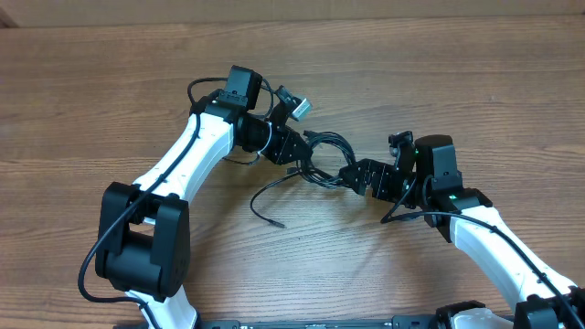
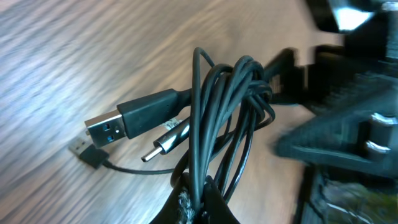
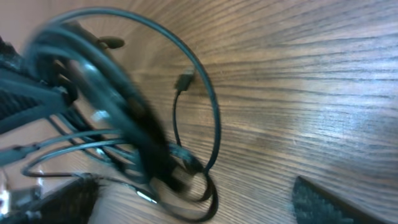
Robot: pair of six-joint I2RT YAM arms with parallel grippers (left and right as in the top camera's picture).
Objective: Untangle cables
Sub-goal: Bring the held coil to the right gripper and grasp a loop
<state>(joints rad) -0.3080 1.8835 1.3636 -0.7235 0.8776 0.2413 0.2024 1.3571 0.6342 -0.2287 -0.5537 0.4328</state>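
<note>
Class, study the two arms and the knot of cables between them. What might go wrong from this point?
1. The left gripper pinches several strands of the cables at once. Pulling may tighten the knot rather than loosen it.
2. The right gripper is open close beside the bundle and could close on more than one strand.
3. The USB plug lies near the loops and may snag.

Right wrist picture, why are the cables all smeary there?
Right wrist view: the cables look smeared, probably motion blur, while the table grain is clearer. Left wrist view: the USB plug is crisp, the right arm beside it blurry. Overhead view: sharp everywhere.
</note>
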